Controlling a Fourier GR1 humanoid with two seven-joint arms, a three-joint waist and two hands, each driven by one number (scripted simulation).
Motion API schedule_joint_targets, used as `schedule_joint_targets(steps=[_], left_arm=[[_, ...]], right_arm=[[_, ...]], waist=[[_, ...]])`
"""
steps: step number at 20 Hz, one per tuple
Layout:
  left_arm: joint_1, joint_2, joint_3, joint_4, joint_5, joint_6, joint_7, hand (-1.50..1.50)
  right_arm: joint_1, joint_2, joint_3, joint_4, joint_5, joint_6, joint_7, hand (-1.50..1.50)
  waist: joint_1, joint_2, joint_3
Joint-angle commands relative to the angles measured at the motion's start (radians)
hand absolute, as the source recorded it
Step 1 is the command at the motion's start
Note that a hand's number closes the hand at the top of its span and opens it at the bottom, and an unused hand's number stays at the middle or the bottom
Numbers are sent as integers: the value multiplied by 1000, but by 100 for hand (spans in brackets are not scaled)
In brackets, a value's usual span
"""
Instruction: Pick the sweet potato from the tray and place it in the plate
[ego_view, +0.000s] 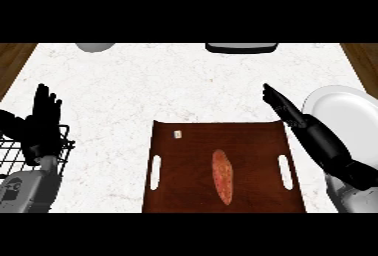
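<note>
Left hand (43, 120) rests open, fingers up, over a black wire rack (22, 150) at the counter's left edge, holding nothing. Sweet potato (222, 176) lies lengthwise mid-tray (184, 150), untouched. Right hand (284, 109), fingers straight and empty, hovers off the tray's right rim beside the white plate (343, 112). I'd swing it leftward, descend across the potato's narrow width. Open counter lies beyond the tray.

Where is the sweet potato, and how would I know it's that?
Find the big brown tray in the middle of the white counter. The sweet potato lies on it, a little right of the middle. It is the long orange-red thing with pointed ends; the only other thing on the tray is a tiny pale tag.
</note>
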Motion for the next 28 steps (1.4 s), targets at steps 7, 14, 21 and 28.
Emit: schedule_joint_targets(steps=[7,14,21,28], left_arm=[[15,35,-165,-3,-37,-188,45,0],[33,69,-190,-62,-26,-283,76,0],[-1,70,-127,25,-15,-325,56,0],[134,4,-186,-169,-107,-243,96,0]], right_arm=[[-243,-136,13,120,173,174,-116,150],[-14,133,-16,577,46,235,-585,-150],[-113,102,92,680,322,195,-685,-150],[-133,63,65,581,391,237,-548,-150]], waist=[[4,-35,-24],[14,-2,-7],[-3,-7,-10],[-2,-12,-10]])
